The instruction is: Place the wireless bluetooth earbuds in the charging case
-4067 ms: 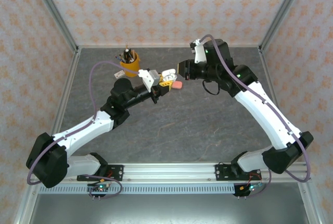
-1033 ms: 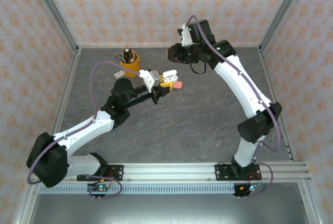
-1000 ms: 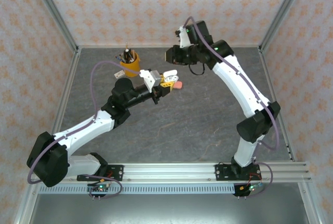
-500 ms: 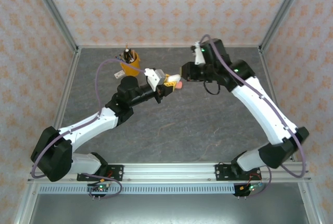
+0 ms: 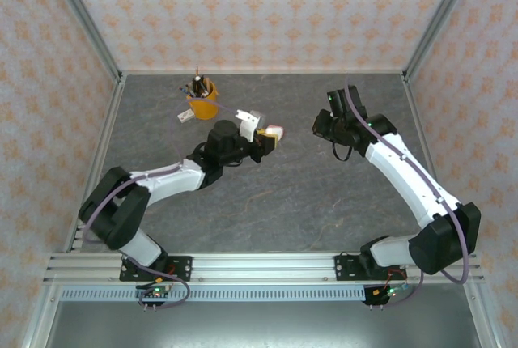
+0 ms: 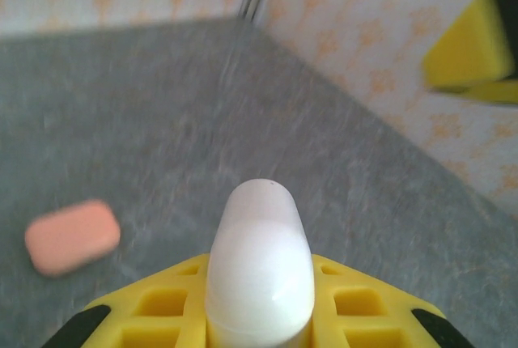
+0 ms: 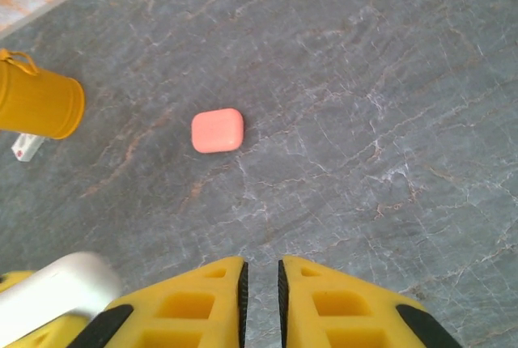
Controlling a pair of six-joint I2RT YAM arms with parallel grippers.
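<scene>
White charging case (image 6: pixel 259 271) is clamped tight in left gripper (image 6: pixel 259 307) above the gray table (image 7: pixel 380 105), pink charging case (image 7: pixel 218 130) lies flat on it, right gripper (image 7: pixel 261 283) fingers nearly together, empty.

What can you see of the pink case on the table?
The pink charging case is a small salmon-pink rounded rectangle with soft corners and a smooth, matte, plastic-like surface. It looks closed; no seam or hinge can be made out. It lies flat on the grey stone-patterned table, slightly skewed, with nothing touching it. The yellow cup stands apart from it on one side.
</scene>
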